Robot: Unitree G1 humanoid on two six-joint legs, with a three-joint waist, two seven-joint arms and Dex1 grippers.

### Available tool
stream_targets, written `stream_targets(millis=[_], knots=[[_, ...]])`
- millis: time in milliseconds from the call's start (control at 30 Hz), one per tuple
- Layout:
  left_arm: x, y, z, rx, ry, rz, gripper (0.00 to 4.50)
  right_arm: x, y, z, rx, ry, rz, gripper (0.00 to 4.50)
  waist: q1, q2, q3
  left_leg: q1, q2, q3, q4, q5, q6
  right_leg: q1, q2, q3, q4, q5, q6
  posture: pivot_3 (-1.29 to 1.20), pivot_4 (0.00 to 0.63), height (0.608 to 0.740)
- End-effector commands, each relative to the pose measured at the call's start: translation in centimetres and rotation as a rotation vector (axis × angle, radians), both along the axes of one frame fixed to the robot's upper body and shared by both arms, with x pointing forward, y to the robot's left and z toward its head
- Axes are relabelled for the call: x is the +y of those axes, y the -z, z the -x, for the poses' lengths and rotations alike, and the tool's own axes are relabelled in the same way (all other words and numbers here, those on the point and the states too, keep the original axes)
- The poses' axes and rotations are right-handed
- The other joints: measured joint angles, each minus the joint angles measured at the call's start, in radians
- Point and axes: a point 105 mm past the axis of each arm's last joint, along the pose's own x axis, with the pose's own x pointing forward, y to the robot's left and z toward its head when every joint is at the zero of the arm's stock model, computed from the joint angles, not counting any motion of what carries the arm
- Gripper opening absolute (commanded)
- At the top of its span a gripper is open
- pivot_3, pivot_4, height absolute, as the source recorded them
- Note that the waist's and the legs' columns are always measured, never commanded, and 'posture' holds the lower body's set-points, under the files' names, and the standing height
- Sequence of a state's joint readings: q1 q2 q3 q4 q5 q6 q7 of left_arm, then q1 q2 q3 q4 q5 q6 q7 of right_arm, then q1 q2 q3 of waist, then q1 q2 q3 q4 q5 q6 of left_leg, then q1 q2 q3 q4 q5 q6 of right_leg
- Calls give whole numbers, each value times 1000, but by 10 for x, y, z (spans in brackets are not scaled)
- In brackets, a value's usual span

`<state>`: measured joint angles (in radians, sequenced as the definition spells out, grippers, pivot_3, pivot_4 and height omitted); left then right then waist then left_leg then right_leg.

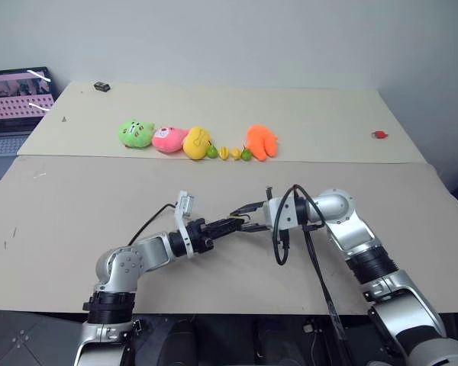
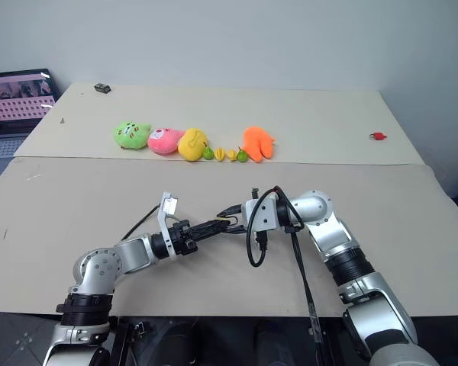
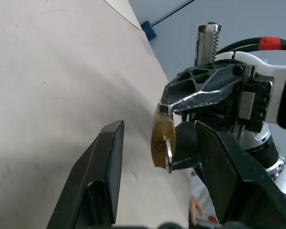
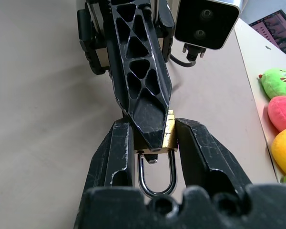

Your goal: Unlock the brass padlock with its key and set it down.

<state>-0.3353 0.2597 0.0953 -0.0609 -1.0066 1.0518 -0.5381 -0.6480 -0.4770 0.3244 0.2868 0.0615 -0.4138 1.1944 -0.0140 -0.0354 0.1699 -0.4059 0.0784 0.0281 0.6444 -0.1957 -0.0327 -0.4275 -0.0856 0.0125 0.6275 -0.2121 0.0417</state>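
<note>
Right claw [image 4: 155,143] pinches brass padlock [image 3: 162,140] above the worktop [image 1: 76,206], key [image 3: 168,153] seated; left claw [image 3: 157,167] gapes around it, gripping nothing, so closing off-centre could knock the key out or twist the padlock loose.

Two grippers meeting over the near table, toys lined up behind.

Low centre of frame, the left gripper [image 1: 233,225] meets the right gripper [image 1: 248,217], the brass padlock [image 4: 168,131] between the right one's fingers. Upper centre, a row of plush toys [image 1: 195,142]; upper left, a laptop [image 1: 15,103]; far right, a small object [image 1: 379,135].
</note>
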Motion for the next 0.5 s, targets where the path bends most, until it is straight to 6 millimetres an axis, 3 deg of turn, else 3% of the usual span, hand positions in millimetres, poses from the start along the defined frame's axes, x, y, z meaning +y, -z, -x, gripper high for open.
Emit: stream_targets(millis=[33,200,333,433,500], knots=[[4,-7,-1,-30,-3,13,2476,-1,-15,-1,-56,-2,-49,912,0,0,0,0,0,0,0,0,0,0,0,0,0,0,0,0,150,722],[6,-5,-2,-25,-18,8,2476,0,-14,-1,-57,-4,-49,912,0,0,0,0,0,0,0,0,0,0,0,0,0,0,0,0,150,722],[6,-5,-1,-31,-16,10,1640,0,-14,-2,-57,-3,-47,912,0,0,0,0,0,0,0,0,0,0,0,0,0,0,0,0,150,722],[7,-4,-1,-30,-18,8,371,0,-13,-2,-57,-2,-44,912,0,0,0,0,0,0,0,0,0,0,0,0,0,0,0,0,150,722],[8,-4,-2,-29,-20,9,15,-1,-13,-2,-58,-2,-44,912,0,0,0,0,0,0,0,0,0,0,0,0,0,0,0,0,150,722]])
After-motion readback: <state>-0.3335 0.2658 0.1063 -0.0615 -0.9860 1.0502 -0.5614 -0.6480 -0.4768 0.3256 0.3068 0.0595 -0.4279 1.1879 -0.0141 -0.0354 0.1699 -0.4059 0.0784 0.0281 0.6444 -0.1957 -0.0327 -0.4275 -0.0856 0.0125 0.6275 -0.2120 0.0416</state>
